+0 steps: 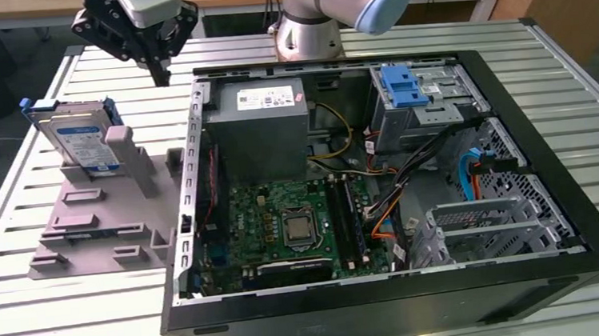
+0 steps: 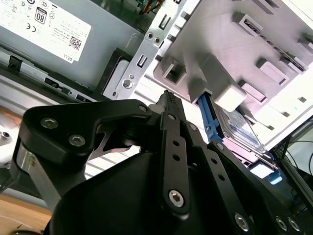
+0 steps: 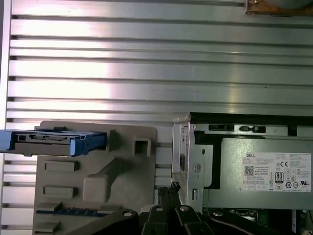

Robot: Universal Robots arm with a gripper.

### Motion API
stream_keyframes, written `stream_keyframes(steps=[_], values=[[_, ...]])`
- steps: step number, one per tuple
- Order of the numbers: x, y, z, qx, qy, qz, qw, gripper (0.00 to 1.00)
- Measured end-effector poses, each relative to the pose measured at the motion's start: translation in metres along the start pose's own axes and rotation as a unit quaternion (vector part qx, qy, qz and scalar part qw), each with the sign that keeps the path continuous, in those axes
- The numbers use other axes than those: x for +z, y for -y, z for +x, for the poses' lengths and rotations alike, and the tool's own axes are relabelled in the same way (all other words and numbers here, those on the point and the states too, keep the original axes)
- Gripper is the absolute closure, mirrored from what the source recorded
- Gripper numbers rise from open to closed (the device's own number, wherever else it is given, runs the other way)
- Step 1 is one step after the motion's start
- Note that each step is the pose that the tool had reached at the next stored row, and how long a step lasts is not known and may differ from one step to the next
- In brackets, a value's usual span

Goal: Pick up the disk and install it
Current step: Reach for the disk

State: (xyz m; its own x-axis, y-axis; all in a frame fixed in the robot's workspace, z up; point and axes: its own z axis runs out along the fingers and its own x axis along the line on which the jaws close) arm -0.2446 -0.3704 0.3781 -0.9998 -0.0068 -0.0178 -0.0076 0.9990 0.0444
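The disk [image 1: 82, 145], grey with a blue-and-white label and blue rails, stands on edge in a grey plastic holder [image 1: 101, 224] at the exterior view's left, beside the open computer case [image 1: 396, 309]. My gripper [image 1: 160, 73] hangs above the table behind the holder, between the disk and the case's back corner, shut and holding nothing. In the first wrist view the disk [image 3: 54, 142] shows edge-on, apart from the gripper [image 3: 172, 188]. The second wrist view shows the gripper [image 2: 168, 98] with its fingers pressed together, and the disk [image 2: 239, 125] beyond them in the holder [image 2: 234, 44].
Inside the case sit a grey power supply [image 1: 259, 127], a drive cage with a blue latch [image 1: 405, 87], a silver cage [image 1: 492, 225], a green motherboard [image 1: 282, 225] and loose cables. The arm's base [image 1: 305, 35] stands behind the case on the slatted metal table [image 1: 76, 314].
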Motion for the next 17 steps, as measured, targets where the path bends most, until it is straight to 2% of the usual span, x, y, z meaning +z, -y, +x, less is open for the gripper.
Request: stream_keyframes(steps=[10, 17], values=[[0.0002, -0.0079, 0.0097, 0.0, 0.0, 0.0, 1.0, 0.89], [0.0002, -0.0124, 0.0207, 0.0, 0.0, 0.0, 1.0, 0.89]])
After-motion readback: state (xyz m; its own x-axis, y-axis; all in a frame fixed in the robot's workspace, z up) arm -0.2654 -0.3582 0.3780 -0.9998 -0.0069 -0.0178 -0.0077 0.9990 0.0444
